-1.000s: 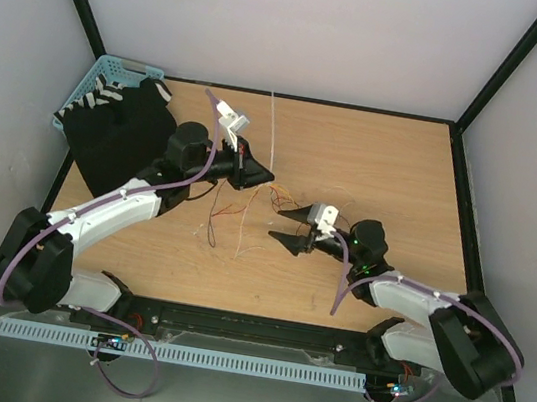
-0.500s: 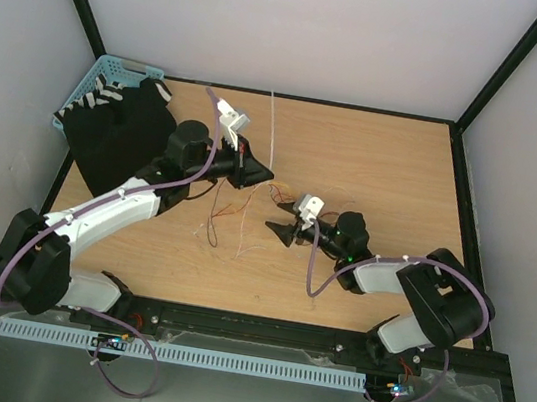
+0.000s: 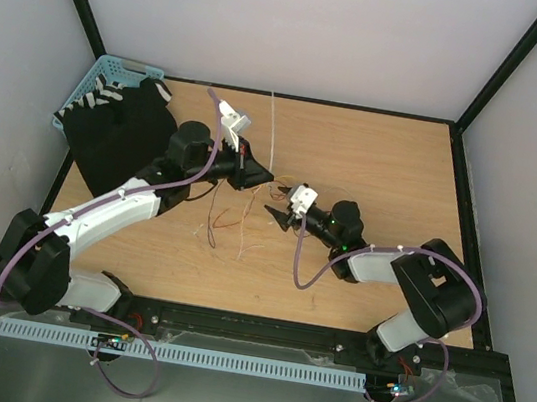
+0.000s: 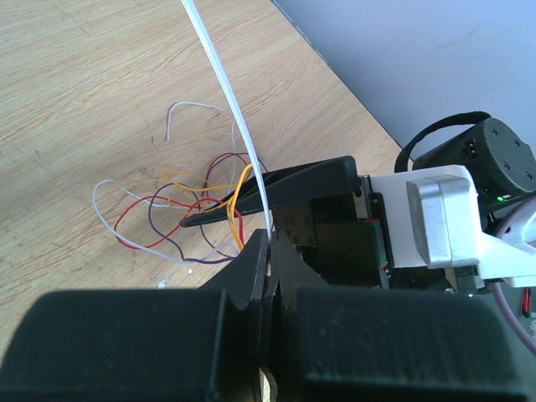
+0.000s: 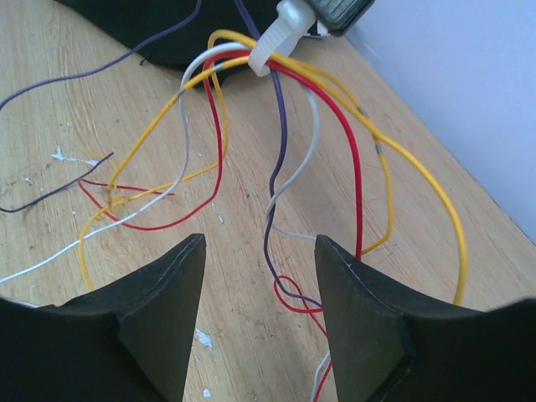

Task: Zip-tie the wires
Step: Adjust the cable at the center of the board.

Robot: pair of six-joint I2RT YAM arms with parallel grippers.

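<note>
The zip tie [image 3: 273,131] is a thin white strip running from the table's back edge to my left gripper [image 3: 260,174]. In the left wrist view that gripper [image 4: 272,234] is shut on the zip tie [image 4: 230,92]. The wires [image 3: 225,223] hang in loose red, yellow, purple and white loops above the wood just in front. My right gripper [image 3: 273,214] stands open close to the left one, among the wires [image 5: 276,151]. Between its fingertips [image 5: 260,251] run a purple and a red strand, untouched. The zip tie's thick end [image 5: 275,40] rests against the bunch where the strands converge.
A black cloth-like mass [image 3: 117,133] covers the back left of the table, with a blue basket [image 3: 99,85] behind it. The right arm's purple cable [image 3: 301,267] loops over the wood near the front. Walls close in on three sides.
My right arm has reached left and away from its base, bringing its gripper close to the left gripper, among the wires. The left arm and zip tie have stayed put.
</note>
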